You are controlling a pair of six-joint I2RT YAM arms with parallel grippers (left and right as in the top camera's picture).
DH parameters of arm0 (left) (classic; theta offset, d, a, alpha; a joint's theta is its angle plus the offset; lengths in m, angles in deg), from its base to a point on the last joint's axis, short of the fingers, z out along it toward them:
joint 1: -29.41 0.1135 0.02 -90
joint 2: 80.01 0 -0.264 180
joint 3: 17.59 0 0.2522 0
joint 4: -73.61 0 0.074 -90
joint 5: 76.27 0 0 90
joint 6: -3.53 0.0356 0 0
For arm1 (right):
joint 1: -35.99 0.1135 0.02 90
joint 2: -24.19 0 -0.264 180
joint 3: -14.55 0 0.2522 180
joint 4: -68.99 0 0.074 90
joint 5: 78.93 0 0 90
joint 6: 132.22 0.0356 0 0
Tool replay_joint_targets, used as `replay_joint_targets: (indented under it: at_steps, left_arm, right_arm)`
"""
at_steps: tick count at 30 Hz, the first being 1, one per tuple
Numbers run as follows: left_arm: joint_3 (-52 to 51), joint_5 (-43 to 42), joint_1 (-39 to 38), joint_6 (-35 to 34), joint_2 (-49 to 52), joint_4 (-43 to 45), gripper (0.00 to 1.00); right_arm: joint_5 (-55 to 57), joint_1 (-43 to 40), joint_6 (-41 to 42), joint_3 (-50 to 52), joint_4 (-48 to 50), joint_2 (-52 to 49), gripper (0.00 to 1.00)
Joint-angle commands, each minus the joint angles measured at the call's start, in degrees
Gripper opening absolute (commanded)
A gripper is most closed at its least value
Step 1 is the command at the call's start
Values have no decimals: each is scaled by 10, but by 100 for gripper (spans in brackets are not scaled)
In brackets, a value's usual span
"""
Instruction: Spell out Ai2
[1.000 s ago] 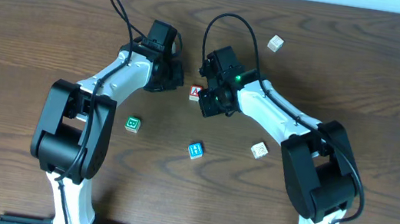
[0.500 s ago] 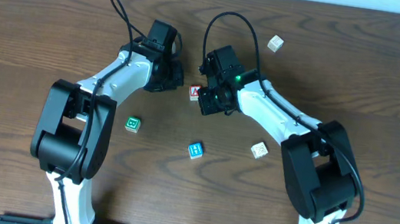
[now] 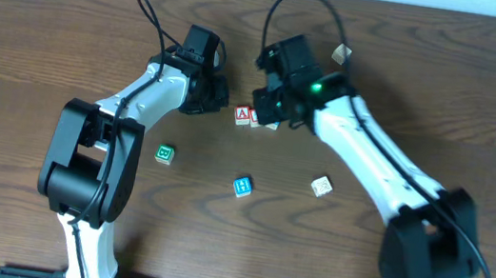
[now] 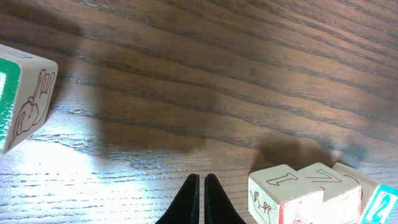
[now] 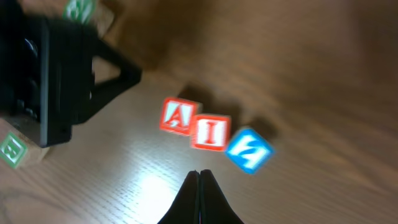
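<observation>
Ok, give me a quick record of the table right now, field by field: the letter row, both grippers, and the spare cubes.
letter row: A cube, I cube, 2 cube, side by side in that order
row alignment: the 2 cube sits turned askew to the other two
left gripper: shut, holding nothing, beside the row's A end
right gripper: shut, holding nothing, pointed at the row
spares include: green-lettered cube, blue H cube, pale cube, all apart from the row
surface: dark wooden table

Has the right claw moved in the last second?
Yes. Overhead, the right claw pulled away from the A cube toward the far edge, uncovering the I cube.
</observation>
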Motion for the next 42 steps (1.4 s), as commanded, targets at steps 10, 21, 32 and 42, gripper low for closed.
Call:
replay_joint_targets:
  at_steps: [10,21,32,42]
  left_arm:
    - [-5,-4,-16,-23,9,27,6]
    - [-5,2,-34,-25,9,27,6]
    - [-10,3,-34,-24,9,25,6]
    - [-19,3,-34,-24,9,25,6]
  right_arm:
    - [-32,-97,-10,14,-28,-35,1]
    - [-52,-93,-12,14,-30,-90,1]
    - [-73,-81,-12,14,-15,-119,1]
    - [-78,-71,-14,14,3,-128,1]
